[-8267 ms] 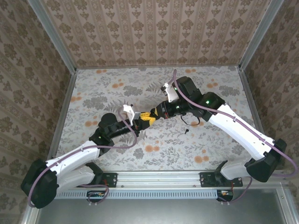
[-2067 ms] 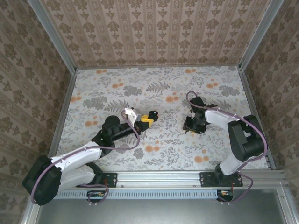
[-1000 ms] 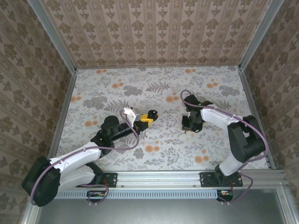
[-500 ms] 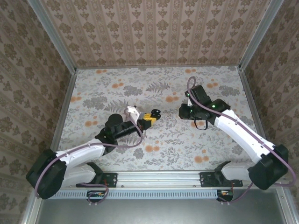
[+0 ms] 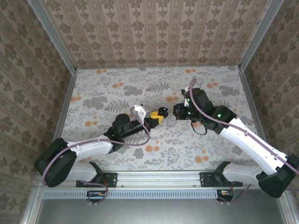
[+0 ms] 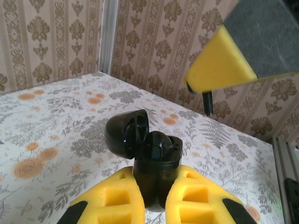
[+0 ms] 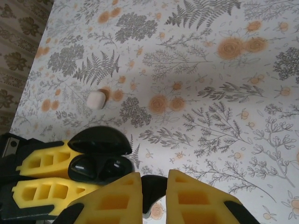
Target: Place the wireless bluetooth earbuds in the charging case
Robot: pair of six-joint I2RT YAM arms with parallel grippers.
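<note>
The left gripper (image 5: pixel 157 118) is clamped on the lower body of the black case (image 5: pixel 162 112), just off the middle of the flowered table (image 5: pixel 117 88) toward seven o'clock. From the left wrist the case (image 6: pixel 156 170) stands upright between the yellow fingers (image 6: pixel 117 198), with its lid (image 6: pixel 126 135) swung open toward ten o'clock. The right gripper (image 5: pixel 177 111) hangs near the case at its three o'clock, not touching it. In the right wrist view its yellow fingers (image 7: pixel 198 196) pinch a small black earbud (image 7: pixel 153 192), and the open case (image 7: pixel 99 168) lies at nine o'clock of that gripper (image 7: pixel 154 179). Glossy black curves show in the case's hollow; whether a second earbud sits there I cannot tell. A small white lump (image 7: pixel 96 100) rests on the table at twelve o'clock of the case, well apart from it.
</note>
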